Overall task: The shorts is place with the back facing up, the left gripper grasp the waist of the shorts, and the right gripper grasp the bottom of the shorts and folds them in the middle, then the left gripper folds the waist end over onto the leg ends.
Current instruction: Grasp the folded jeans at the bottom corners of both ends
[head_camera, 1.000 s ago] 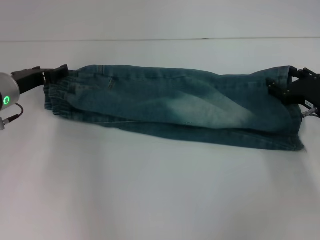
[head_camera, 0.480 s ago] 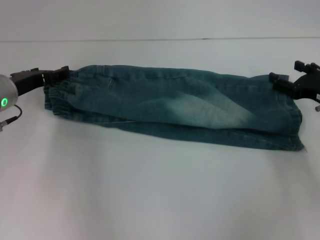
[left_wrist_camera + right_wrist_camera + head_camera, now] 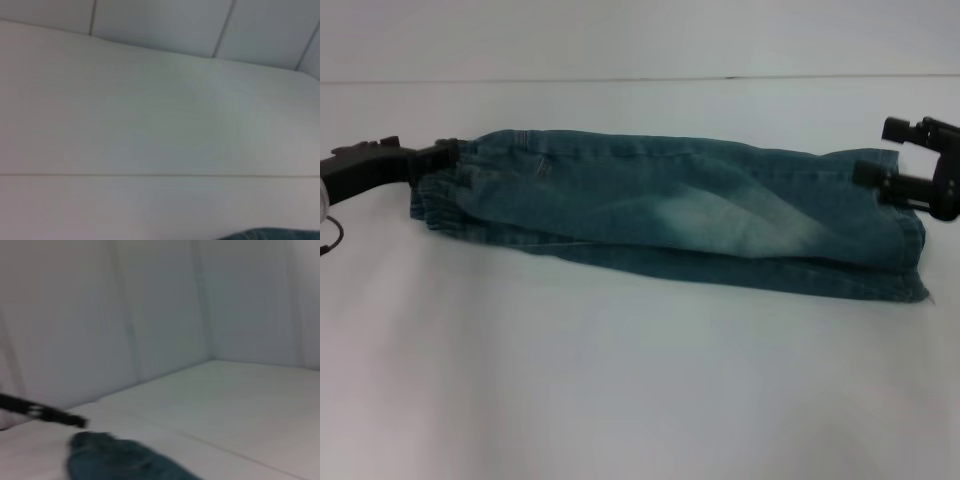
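My left gripper [image 3: 438, 153] is all matte black — long, flat, blocky links running out to slim fingers, a thin dark cable looping below at the edge. My right gripper [image 3: 880, 150] is black too — two short prongs ending in small rounded knobs on a chunky angular body.

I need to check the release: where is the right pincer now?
Head view: the right pincer is open at the far right, just off the shorts' leg-end edge.
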You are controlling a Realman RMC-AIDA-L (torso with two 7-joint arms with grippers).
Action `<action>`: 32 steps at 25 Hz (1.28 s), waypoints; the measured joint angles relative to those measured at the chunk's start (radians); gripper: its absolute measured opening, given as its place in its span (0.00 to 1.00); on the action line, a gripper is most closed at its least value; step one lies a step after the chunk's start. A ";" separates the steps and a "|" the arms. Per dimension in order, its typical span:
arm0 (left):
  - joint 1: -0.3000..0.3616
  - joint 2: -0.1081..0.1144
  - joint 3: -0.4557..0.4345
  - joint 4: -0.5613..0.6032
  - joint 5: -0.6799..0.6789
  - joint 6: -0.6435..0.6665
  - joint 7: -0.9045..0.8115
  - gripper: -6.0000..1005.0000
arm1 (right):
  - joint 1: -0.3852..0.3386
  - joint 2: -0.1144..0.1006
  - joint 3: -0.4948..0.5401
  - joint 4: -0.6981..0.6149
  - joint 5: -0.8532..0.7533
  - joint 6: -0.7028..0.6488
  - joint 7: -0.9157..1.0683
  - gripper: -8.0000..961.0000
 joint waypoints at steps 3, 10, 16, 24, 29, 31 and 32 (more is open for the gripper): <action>0.025 0.004 -0.002 0.030 0.008 0.075 0.029 0.91 | 0.002 -0.019 0.000 -0.018 -0.066 -0.128 -0.004 0.88; 0.048 0.008 -0.013 0.051 0.051 0.154 0.133 0.91 | 0.014 0.009 -0.001 -0.058 -0.205 -0.196 -0.071 0.88; 0.017 0.027 -0.036 -0.010 0.146 0.078 0.161 0.90 | 0.034 0.039 -0.001 -0.058 -0.232 -0.148 -0.085 0.88; -0.067 0.063 -0.057 -0.171 0.168 0.023 0.239 0.87 | 0.047 0.051 -0.009 -0.059 -0.233 -0.144 -0.085 0.88; -0.087 0.064 -0.043 -0.188 0.169 0.017 0.249 0.85 | 0.045 0.053 -0.005 -0.057 -0.233 -0.144 -0.085 0.88; -0.092 0.064 -0.037 -0.194 0.170 0.017 0.255 0.84 | 0.043 0.053 -0.004 -0.056 -0.233 -0.144 -0.085 0.88; -0.093 0.064 -0.036 -0.196 0.170 0.017 0.257 0.84 | 0.042 0.053 -0.003 -0.056 -0.233 -0.144 -0.085 0.88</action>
